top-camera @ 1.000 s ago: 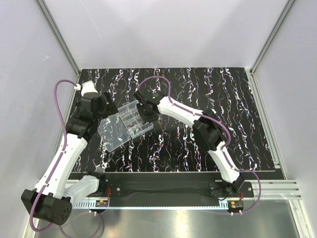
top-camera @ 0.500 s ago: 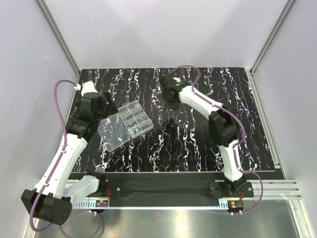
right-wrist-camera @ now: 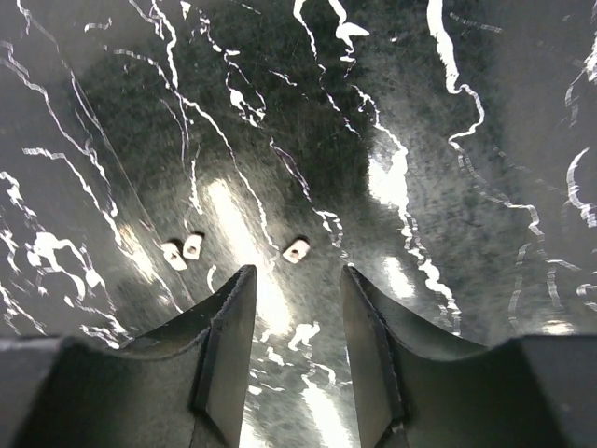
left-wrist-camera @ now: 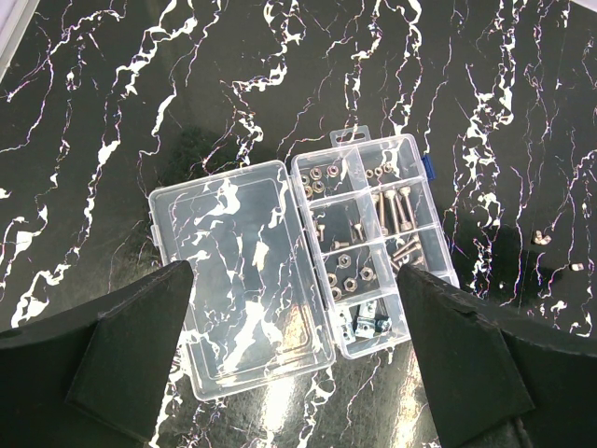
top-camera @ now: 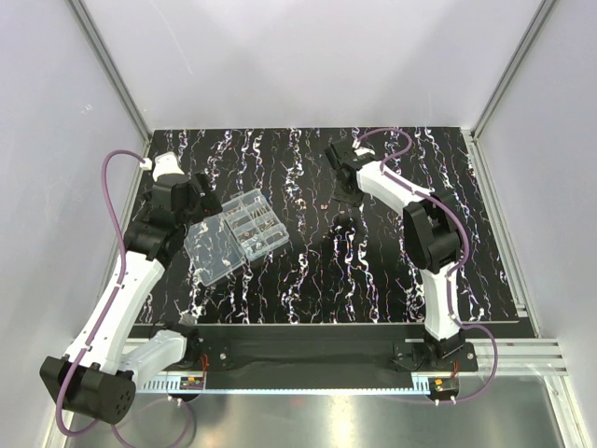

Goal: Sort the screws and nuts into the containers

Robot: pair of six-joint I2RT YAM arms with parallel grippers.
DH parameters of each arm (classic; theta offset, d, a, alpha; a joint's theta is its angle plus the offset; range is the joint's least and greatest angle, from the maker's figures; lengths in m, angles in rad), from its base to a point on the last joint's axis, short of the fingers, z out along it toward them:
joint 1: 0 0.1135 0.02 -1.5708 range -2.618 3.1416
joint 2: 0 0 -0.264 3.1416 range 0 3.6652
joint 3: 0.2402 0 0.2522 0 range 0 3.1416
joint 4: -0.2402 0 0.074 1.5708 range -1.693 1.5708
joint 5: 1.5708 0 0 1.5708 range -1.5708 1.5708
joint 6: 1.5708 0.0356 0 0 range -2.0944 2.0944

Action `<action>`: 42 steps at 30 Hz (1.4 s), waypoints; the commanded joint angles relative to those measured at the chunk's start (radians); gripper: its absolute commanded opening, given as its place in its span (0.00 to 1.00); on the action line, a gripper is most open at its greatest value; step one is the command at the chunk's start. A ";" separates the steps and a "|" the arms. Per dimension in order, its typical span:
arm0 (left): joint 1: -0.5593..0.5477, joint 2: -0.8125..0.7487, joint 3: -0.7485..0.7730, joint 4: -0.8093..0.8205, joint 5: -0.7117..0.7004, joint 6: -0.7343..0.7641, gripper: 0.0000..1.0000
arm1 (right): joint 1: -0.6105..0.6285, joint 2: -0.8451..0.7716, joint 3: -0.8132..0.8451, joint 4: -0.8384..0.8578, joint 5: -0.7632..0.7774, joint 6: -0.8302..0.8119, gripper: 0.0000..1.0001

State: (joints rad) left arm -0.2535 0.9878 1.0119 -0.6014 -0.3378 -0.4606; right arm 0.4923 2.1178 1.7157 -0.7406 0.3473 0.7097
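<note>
Right hand [right-wrist-camera: 297,275] empty, fingers half spread, low over surface [right-wrist-camera: 448,187]. Nut [right-wrist-camera: 296,249] just ahead, centred on gap. Pair of nuts [right-wrist-camera: 193,245] off to side.

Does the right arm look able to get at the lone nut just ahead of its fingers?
Probably yes. The right gripper is open, the nut lies on bare table in line with its gap, nothing covers it, and the two other pieces sit well off to the side.
</note>
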 commanded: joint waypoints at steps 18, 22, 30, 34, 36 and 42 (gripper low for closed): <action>-0.003 -0.031 -0.004 0.034 -0.033 0.010 0.99 | -0.032 0.114 0.136 -0.216 -0.074 0.455 0.47; -0.003 -0.034 -0.004 0.034 -0.038 0.011 0.99 | -0.034 0.143 0.179 -0.261 -0.059 0.494 0.47; -0.009 -0.041 -0.003 0.026 -0.066 0.013 0.99 | -0.038 0.168 0.190 -0.293 -0.048 0.507 0.46; -0.016 -0.048 -0.003 0.028 -0.078 0.017 0.99 | -0.040 0.186 0.191 -0.310 -0.059 0.505 0.44; -0.016 -0.051 -0.003 0.026 -0.082 0.017 0.99 | -0.040 0.200 0.194 -0.312 -0.051 0.498 0.44; -0.016 -0.067 -0.004 0.028 -0.098 0.017 0.99 | -0.041 0.228 0.222 -0.333 -0.016 0.473 0.38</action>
State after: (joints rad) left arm -0.2668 0.9428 1.0080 -0.6018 -0.3992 -0.4599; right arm 0.4618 2.3096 1.9041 -1.0332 0.2771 1.1790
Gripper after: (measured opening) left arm 0.988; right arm 0.398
